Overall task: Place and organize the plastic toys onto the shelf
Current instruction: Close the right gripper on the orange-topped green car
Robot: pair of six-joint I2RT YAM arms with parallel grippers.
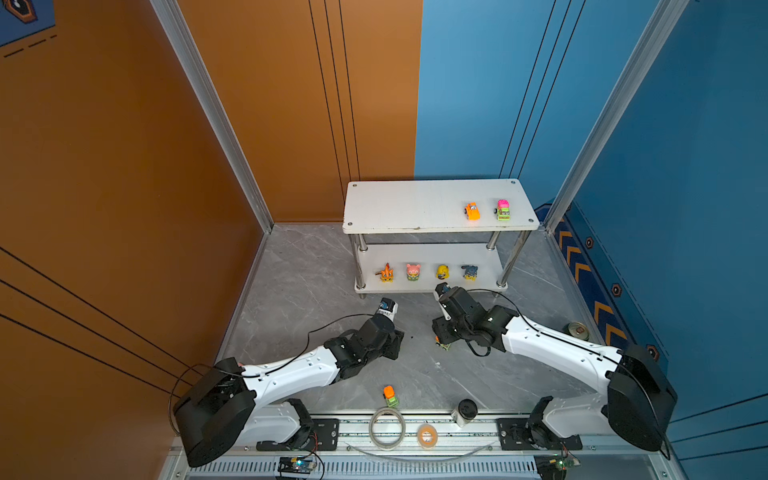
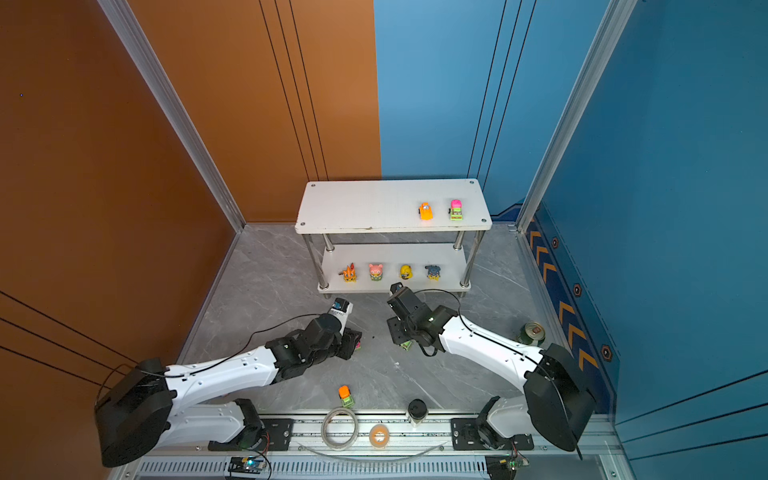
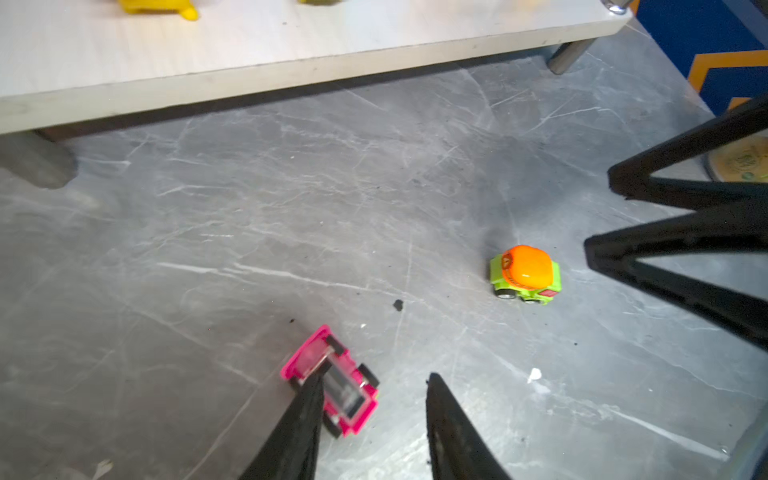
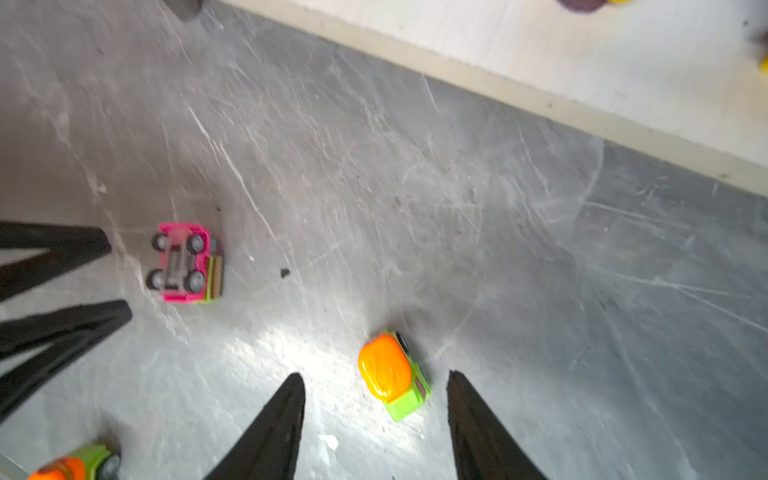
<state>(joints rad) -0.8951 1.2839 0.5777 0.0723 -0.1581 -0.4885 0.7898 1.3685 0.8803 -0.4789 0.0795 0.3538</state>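
Observation:
The shelf [image 1: 407,208] stands at the back, with an orange car [image 1: 472,211] and a pink-and-green car [image 1: 503,209] on its top board. Several figurines [image 1: 413,272] line the lower board. My left gripper [image 3: 374,377] is open low over the floor. A pink car [image 3: 332,384] lies upside down below its fingers. My right gripper [image 4: 376,375] is open too, with an orange-roofed green car [image 4: 392,376] on the floor between its fingertips. Another orange-and-green car [image 1: 390,395] sits near the front rail.
A green can [image 1: 578,331] lies by the right wall. Two tape rolls [image 1: 386,428] [image 1: 427,436] and a black-capped cylinder [image 1: 466,411] rest on the front rail. The two grippers point at each other in front of the shelf, a short gap apart.

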